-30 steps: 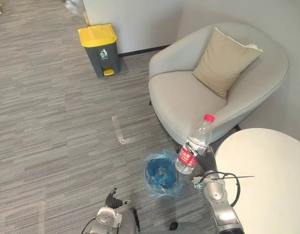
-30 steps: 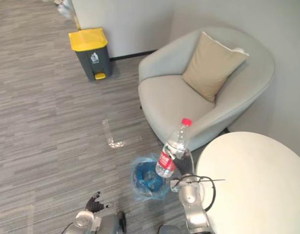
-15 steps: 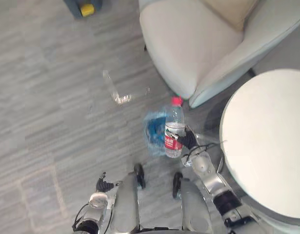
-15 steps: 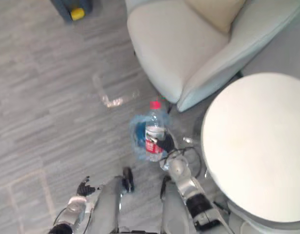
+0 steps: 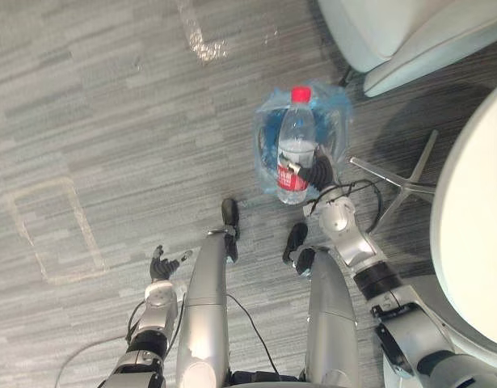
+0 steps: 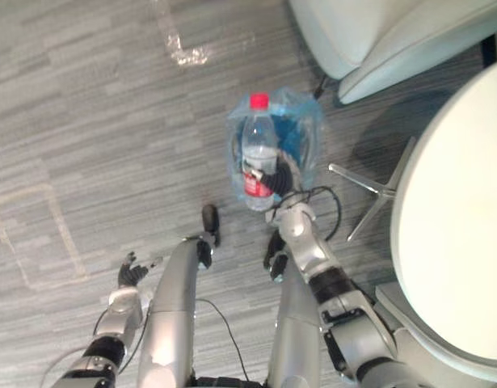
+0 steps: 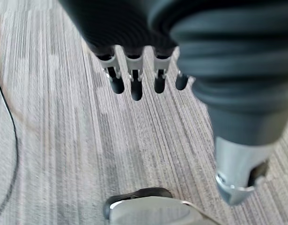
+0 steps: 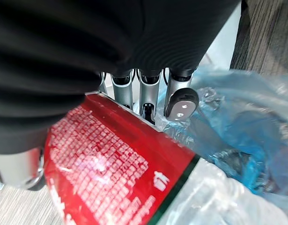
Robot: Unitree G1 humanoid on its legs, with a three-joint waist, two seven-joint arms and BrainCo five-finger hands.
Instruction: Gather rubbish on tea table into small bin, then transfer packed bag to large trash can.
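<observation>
A clear plastic bottle (image 5: 296,144) with a red cap and red label is tilted well over in my right hand (image 5: 318,173). The hand is shut round its lower part, and the right wrist view shows fingers (image 8: 148,96) curled against the label (image 8: 104,161). The bottle hangs over the small bin (image 5: 330,129), which is lined with a blue plastic bag (image 8: 242,140) and stands on the carpet. My left hand (image 5: 161,263) hangs low at the left over the floor, holding nothing, its fingers (image 7: 132,85) straight.
The round white tea table (image 5: 478,226) fills the right side, its metal star base (image 5: 398,176) beside the bin. A pale armchair (image 5: 410,36) is beyond the bin. A strip of tape (image 5: 201,42) marks the grey carpet.
The camera has tipped down, so the whole picture has shifted. My right hand has carried the bottle from beside the bin to over its mouth and tipped it further over.
</observation>
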